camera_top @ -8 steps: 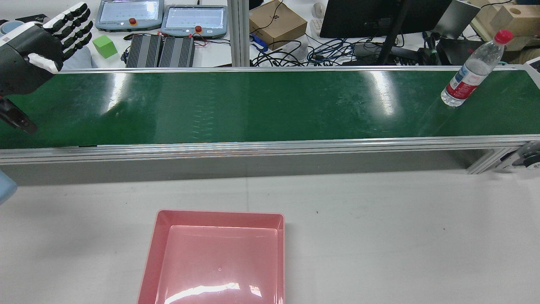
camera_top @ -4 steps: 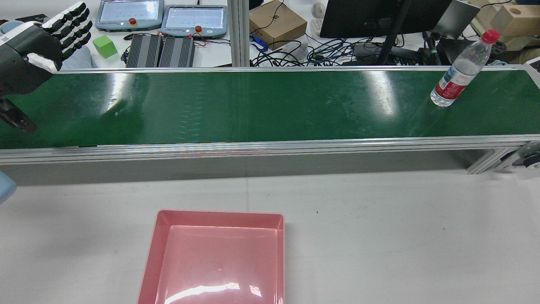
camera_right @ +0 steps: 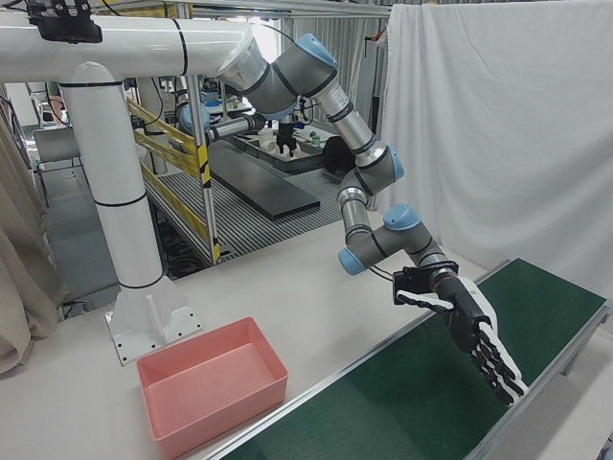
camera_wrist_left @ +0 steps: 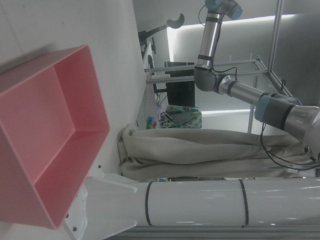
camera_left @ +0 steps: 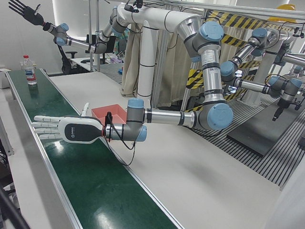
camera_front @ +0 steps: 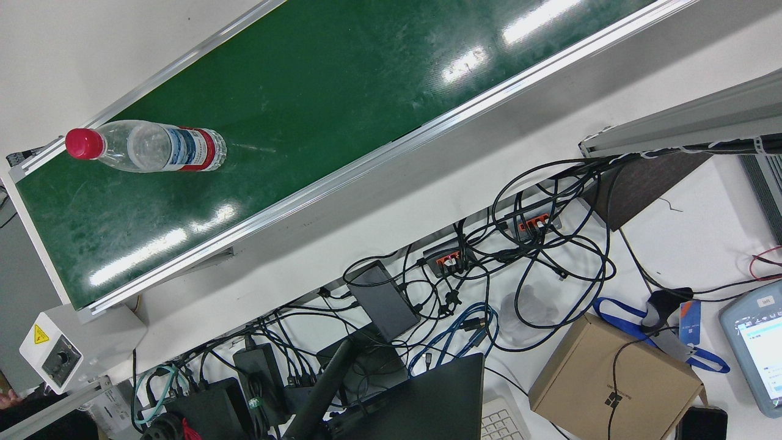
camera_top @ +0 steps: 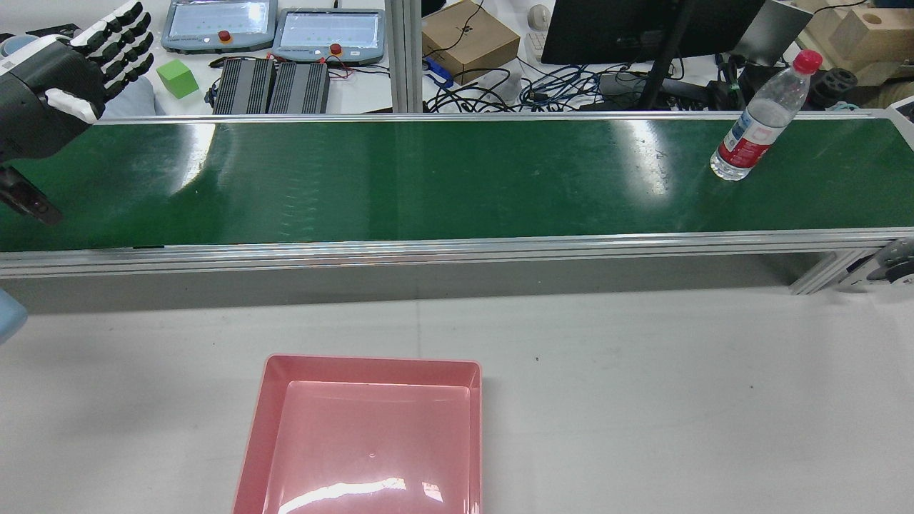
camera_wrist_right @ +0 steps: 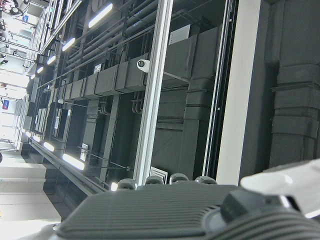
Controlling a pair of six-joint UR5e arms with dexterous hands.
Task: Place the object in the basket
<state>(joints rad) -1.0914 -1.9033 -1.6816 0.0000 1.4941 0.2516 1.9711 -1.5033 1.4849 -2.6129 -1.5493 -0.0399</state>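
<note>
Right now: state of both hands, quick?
Left hand: open, fingers spread flat over the belt, holding nothing.
Right hand: open, raised high with fingers spread, holding nothing.

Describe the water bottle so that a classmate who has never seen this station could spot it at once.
Find the long green conveyor belt crossing the station beyond the pink basket. Near its right end in the rear view stands the water bottle, alone on the belt. It is clear plastic with a red cap and a red and white label.
</note>
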